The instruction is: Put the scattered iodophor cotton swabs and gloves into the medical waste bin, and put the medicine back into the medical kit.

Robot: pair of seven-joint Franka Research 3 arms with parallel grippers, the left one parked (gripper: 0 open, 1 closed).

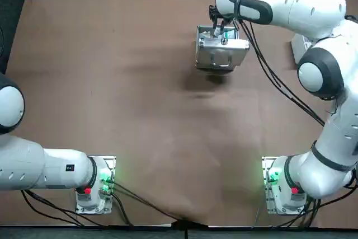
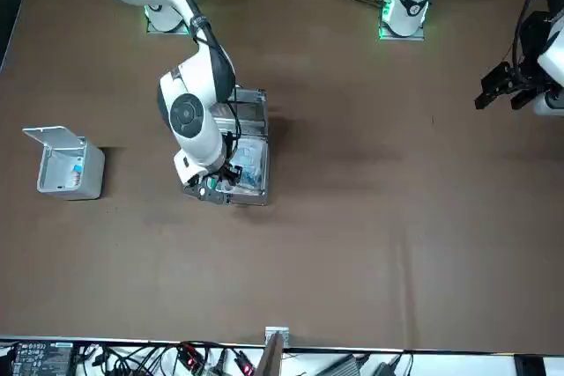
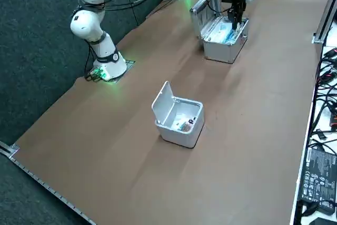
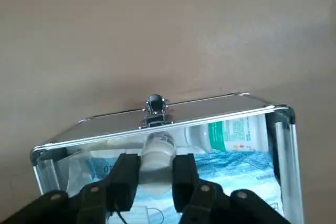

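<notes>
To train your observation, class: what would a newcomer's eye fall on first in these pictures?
The right pincer, gripping a small white medicine bottle, hangs just over the open metal medical kit at the far middle of the table. Off to the robot's right stands a white waste bin, lid up, apart from the kit.

Silver medical kit (image 4: pixel 210 109), white bottle (image 4: pixel 157 149) in black tool (image 4: pixel 156 168), white bin (image 3: pixel 176 133), brown table (image 1: pixel 140 110).
</notes>
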